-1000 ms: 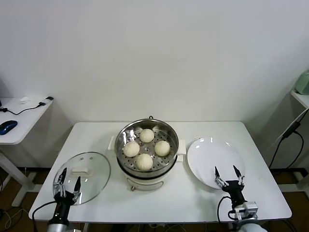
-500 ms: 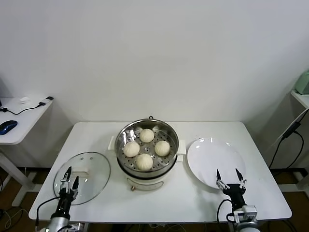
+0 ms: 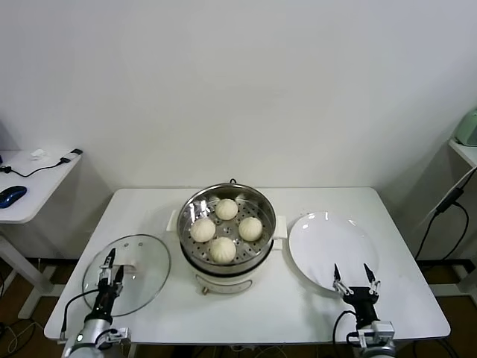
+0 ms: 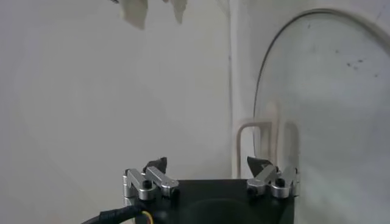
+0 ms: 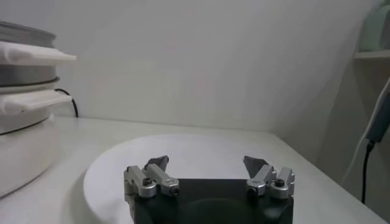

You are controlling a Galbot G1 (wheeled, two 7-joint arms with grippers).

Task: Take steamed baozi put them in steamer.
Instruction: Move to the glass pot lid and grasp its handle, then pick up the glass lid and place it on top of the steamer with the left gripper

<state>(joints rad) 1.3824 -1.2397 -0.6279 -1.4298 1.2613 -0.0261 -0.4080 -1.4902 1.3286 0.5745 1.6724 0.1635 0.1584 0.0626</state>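
Several cream-white baozi (image 3: 223, 250) lie on the perforated tray inside the shiny steamer (image 3: 195, 209) at the table's middle; its white base also shows in the right wrist view (image 5: 21, 146). My left gripper (image 3: 115, 262) hovers open and empty over the near part of the glass lid (image 3: 141, 261) and is seen empty in its own view (image 4: 207, 164). At the near rim of the white plate (image 3: 328, 242), my right gripper (image 3: 351, 272) stands open. Nothing sits between its fingers (image 5: 207, 161).
The glass lid (image 4: 323, 109) with its white knob lies flat at the table's front left. The plate (image 5: 183, 149) at the front right carries nothing. A side desk with a blue mouse (image 3: 13, 195) stands off to the left, and a cable (image 3: 440, 212) hangs at the right.
The right gripper has barely moved, the left one sinking a little and shifting slightly toward the lid's middle. Baozi, steamer, lid and plate have not moved.
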